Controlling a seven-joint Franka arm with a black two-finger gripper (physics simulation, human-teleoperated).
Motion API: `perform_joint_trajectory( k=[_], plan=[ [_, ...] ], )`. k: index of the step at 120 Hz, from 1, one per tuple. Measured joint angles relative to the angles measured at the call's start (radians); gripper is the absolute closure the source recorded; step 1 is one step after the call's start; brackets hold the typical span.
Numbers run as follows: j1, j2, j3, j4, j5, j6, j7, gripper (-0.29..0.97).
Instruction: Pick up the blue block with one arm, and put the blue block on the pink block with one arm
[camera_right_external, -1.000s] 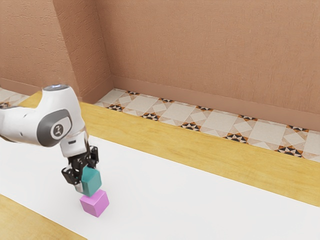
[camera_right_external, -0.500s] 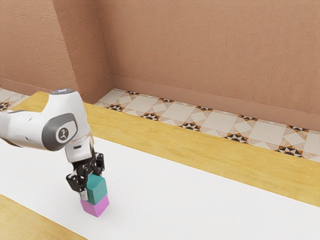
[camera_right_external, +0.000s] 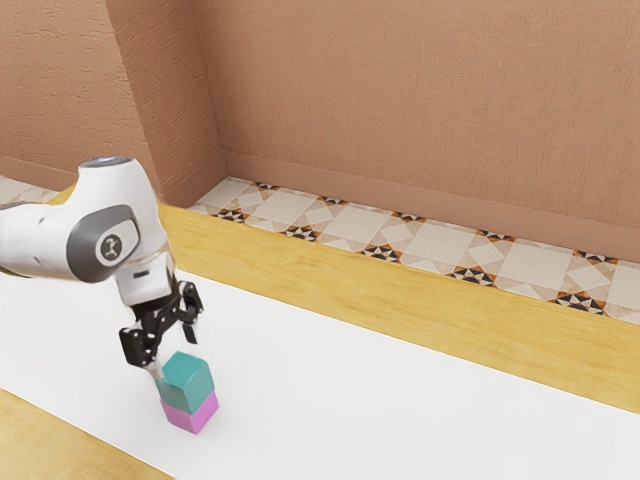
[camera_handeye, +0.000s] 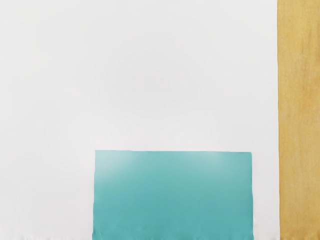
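The blue block (camera_right_external: 187, 376), teal in colour, rests squarely on top of the pink block (camera_right_external: 191, 412) on the white table surface (camera_right_external: 400, 400) near its front edge. My gripper (camera_right_external: 160, 342) hangs open just above and to the exterior view's left of the blue block, its fingers clear of it. In the wrist view the blue block (camera_handeye: 173, 195) lies directly under my hand, and it hides the pink block beneath it.
A wooden strip (camera_right_external: 380, 290) borders the white surface at the back and another (camera_right_external: 50, 440) at the front. The wrist view shows that wooden edge (camera_handeye: 299, 120) beside the block. Patterned floor tiles (camera_right_external: 440, 245) and brown walls lie beyond.
The blue block went down onto the pink block. My gripper then let go of it and rose a little, toward the exterior view's left.
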Motion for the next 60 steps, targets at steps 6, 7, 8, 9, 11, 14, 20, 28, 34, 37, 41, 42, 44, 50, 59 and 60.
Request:
perform_joint_trajectory(
  k=[6, 7, 8, 9, 11, 14, 20, 28, 34, 37, 41, 42, 44, 50, 59, 60],
  plan=[
    [-0.002, -0.025, 0.001, 0.056, -0.004, -0.047, 0.000, 0.03],
    [-0.002, -0.027, 0.001, 0.069, -0.005, -0.056, 0.000, 0.03],
    [-0.002, -0.028, 0.001, 0.082, -0.006, -0.064, 0.000, 0.03],
    [-0.002, -0.029, 0.001, 0.097, -0.007, -0.073, 0.000, 0.03],
    [-0.003, -0.026, 0.002, 0.135, -0.008, -0.093, -0.001, 0.03],
    [-0.003, -0.016, 0.002, 0.199, -0.008, -0.124, -0.004, 0.03],
    [-0.005, 0.039, 0.001, 0.350, -0.003, -0.187, -0.016, 0.02],
    [-0.006, 0.148, 0.001, 0.565, 0.035, -0.270, -0.054, 0.01],
    [-0.021, 0.220, 0.011, 0.724, 0.090, -0.329, -0.114, 0.01],
    [-0.038, 0.265, 0.029, 0.812, 0.118, -0.370, -0.156, 0.01],
    [-0.054, 0.314, 0.047, 0.899, 0.152, -0.420, -0.217, 0.01],
    [-0.056, 0.324, 0.051, 0.915, 0.162, -0.431, -0.233, 0.01],
    [-0.059, 0.338, 0.057, 0.941, 0.179, -0.451, -0.266, 0.01],
    [-0.058, 0.361, 0.071, 0.992, 0.218, -0.501, -0.360, 0.01],
    [-0.045, 0.370, 0.097, 1.015, 0.226, -0.541, -0.487, 0.00],
    [-0.042, 0.370, 0.099, 1.017, 0.227, -0.544, -0.500, 0.00]
  ],
)
